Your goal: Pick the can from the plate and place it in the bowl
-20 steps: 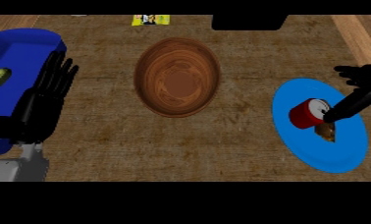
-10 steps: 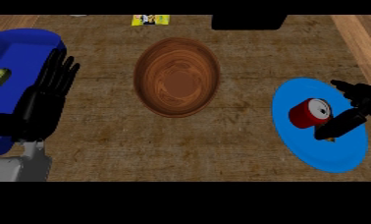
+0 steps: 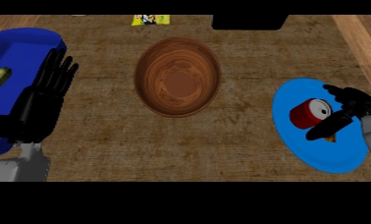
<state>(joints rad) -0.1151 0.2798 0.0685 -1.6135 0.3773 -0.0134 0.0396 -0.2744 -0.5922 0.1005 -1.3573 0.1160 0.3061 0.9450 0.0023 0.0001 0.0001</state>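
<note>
Can lies on the blue plate, just left of my right hand, whose fingers are spread, gripping nothing. Grasp, lift and bowl placement remain, I judge.

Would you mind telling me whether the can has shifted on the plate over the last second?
No. The can lies at the same spot on the blue plate.
</note>
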